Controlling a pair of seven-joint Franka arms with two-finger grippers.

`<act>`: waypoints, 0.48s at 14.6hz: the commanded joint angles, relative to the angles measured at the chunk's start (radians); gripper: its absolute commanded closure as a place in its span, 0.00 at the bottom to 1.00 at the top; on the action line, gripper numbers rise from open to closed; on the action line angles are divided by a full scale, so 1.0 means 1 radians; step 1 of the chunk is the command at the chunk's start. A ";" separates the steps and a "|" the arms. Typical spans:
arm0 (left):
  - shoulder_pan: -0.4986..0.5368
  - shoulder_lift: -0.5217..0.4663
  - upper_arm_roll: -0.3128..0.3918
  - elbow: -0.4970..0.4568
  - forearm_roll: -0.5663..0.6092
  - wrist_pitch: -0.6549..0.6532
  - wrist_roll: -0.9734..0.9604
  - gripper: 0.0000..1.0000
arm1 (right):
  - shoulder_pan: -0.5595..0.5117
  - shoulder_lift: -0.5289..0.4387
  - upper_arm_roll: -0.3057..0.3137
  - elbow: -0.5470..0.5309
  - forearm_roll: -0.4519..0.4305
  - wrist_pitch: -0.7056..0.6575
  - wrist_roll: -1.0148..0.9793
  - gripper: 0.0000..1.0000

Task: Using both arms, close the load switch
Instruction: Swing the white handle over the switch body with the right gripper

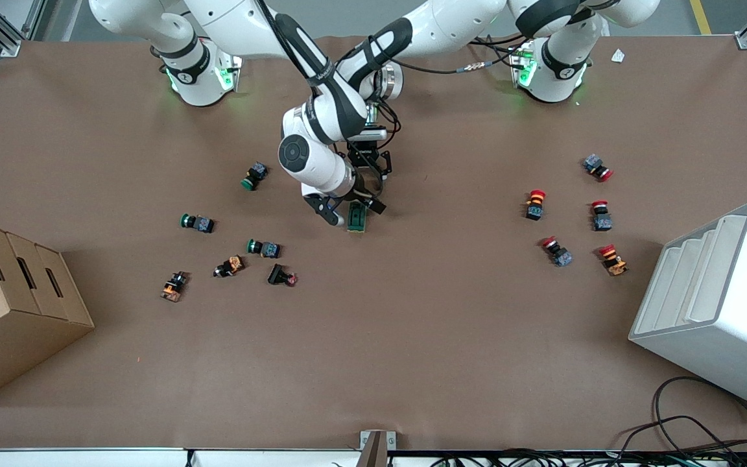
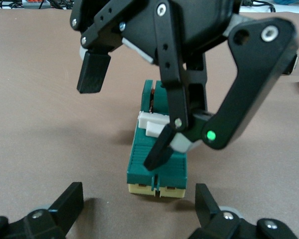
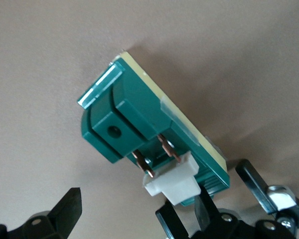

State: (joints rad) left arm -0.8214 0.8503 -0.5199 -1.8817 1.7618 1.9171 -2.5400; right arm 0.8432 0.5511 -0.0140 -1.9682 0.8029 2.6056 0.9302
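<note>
The load switch (image 1: 356,216) lies flat on the brown tabletop (image 1: 412,337) about midway between the two arms' ends, a dark green block with a cream base edge and a white handle piece (image 2: 157,124) across its top; both hands are gathered over it. In the left wrist view the right hand (image 2: 124,117) hangs directly above the switch with its fingers spread apart, one fingertip (image 2: 159,149) touching the green body just beside the white handle, the other finger (image 2: 93,72) raised clear to one side; the left hand (image 2: 137,211) sits low next to the switch's cream end, fingers apart and gripping nothing (only their tips show at the frame's edge). In the right wrist view two copper contacts (image 3: 154,157) show just above the handle. Green-capped push buttons (image 1: 263,248) lie scattered from the switch toward the right arm's end, with a cardboard box (image 1: 10,305) past them; red-capped buttons (image 1: 600,214) lie well apart from the switch toward the left arm's end, near a white bin (image 1: 717,305).
</note>
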 commanded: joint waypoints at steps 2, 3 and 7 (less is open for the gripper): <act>-0.007 0.013 0.004 0.001 0.016 -0.018 -0.026 0.01 | -0.024 0.006 -0.004 0.029 0.025 -0.001 -0.016 0.00; -0.007 0.015 0.004 0.001 0.016 -0.020 -0.026 0.01 | -0.035 0.006 -0.004 0.040 0.025 -0.005 -0.017 0.00; -0.007 0.015 0.006 0.001 0.016 -0.020 -0.023 0.01 | -0.065 0.006 -0.004 0.063 0.024 -0.007 -0.021 0.00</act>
State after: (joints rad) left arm -0.8214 0.8508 -0.5198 -1.8817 1.7618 1.9148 -2.5400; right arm 0.8218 0.5480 -0.0151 -1.9462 0.8177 2.5578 0.9352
